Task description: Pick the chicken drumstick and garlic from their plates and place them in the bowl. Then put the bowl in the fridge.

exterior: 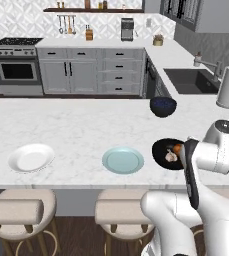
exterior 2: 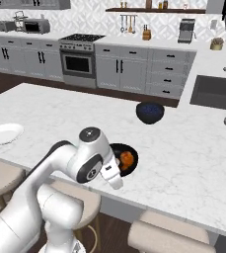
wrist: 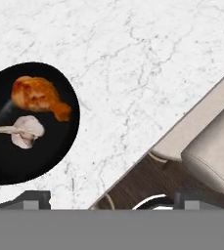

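While end effector (wrist: 111,200) open: drumstick (wrist: 37,96) and garlic (wrist: 23,131) inside black bowl (wrist: 15,166).

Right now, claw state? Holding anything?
Claw: open, holding nothing. Drumstick and garlic lie in the black bowl.

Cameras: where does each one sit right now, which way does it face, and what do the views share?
Left base view: behind the arm's left, facing the island counter; the arm rises at lower right.
Right base view: behind the arm's right, same counter; the arm rises at lower left.
Hand view: on the hand, looking down; open jaws' tips at the bottom.
Shared: black bowl holding chicken drumstick and garlic.
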